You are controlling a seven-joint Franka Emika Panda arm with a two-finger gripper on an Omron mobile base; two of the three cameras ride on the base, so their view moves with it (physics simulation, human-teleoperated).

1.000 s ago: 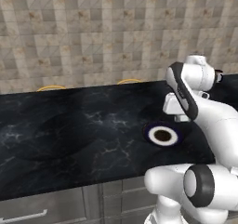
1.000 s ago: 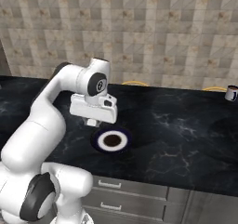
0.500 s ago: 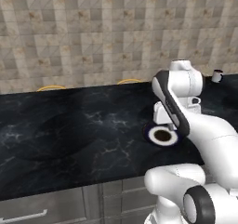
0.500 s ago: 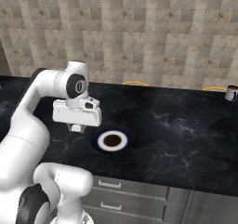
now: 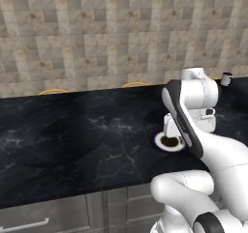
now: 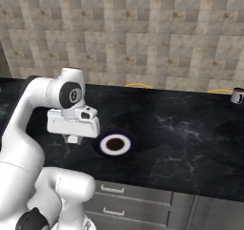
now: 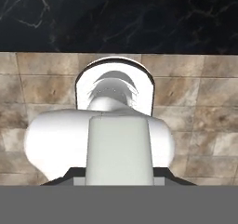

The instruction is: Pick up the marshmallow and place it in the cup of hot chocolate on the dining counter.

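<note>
Arm has swung left over last second; tool (image 6: 72, 140) now just beside plate (image 6: 114, 144) on table (image 6: 190, 129). Tool state: cannot tell, tips hidden. Marshmallow location: cannot tell, possibly inside tool. Cup (image 6: 237, 95) well apart, far right; transfer likely pending.

White cup of hot chocolate (image 6: 237, 96) upright on dining counter (image 6: 190, 143).

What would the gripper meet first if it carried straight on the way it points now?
Pointing roughly down, the gripper would probably meet the dining counter beside the plate; depth is unclear.
</note>
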